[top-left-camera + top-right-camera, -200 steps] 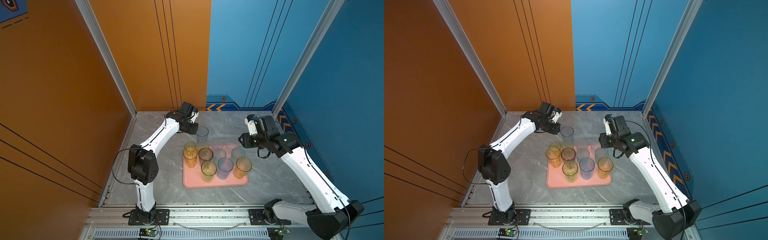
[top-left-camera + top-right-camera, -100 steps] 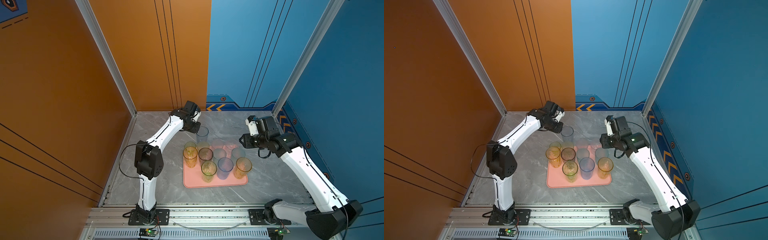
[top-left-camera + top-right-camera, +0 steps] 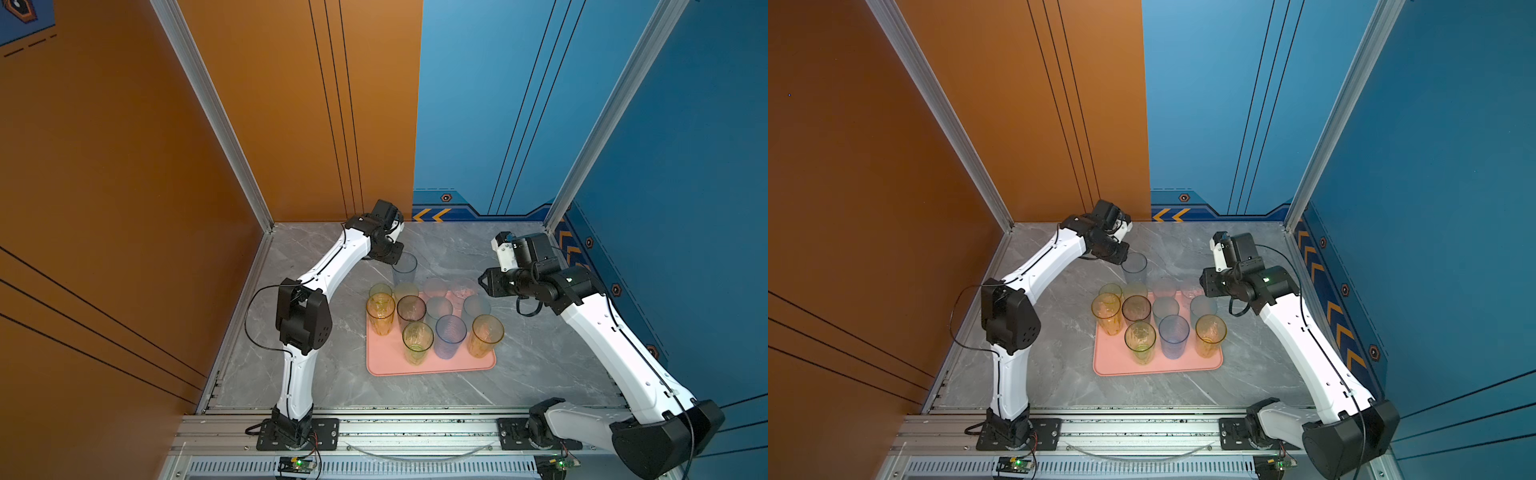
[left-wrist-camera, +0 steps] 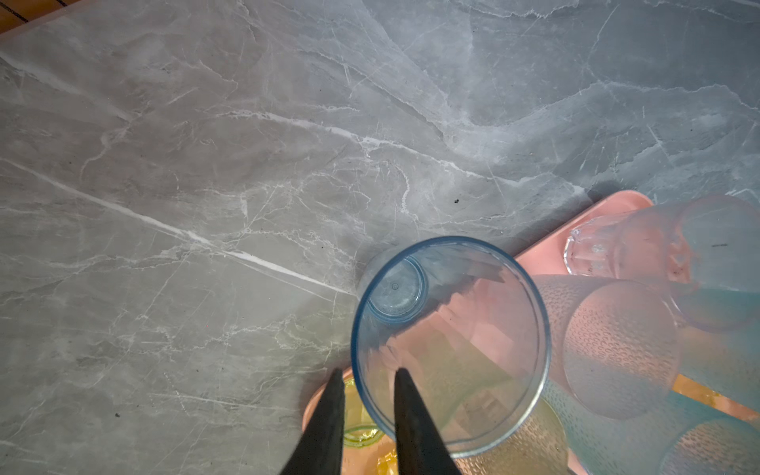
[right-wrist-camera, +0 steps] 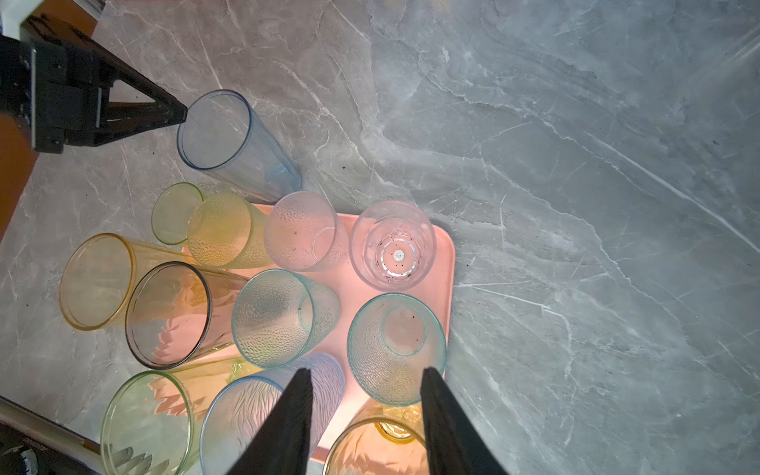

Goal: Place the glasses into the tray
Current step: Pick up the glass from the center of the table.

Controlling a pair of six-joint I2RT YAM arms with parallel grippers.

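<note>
Glasses: most translucent plastic tumblers stand upright on flat salmon-pink rectangular tray. One tall blue-grey tumbler is off it, on grey marble table just beside tray's far edge, yet to place. You see L gripper nearing its rim, jaws slack; R gripper spread, empty, above tray.

The table is being viewed in both top views from high at the front, tilted down toward the back walls. The blue tumbler is being looked down on closely from the left wrist, the tray from the right; both are being shared by all views.
</note>
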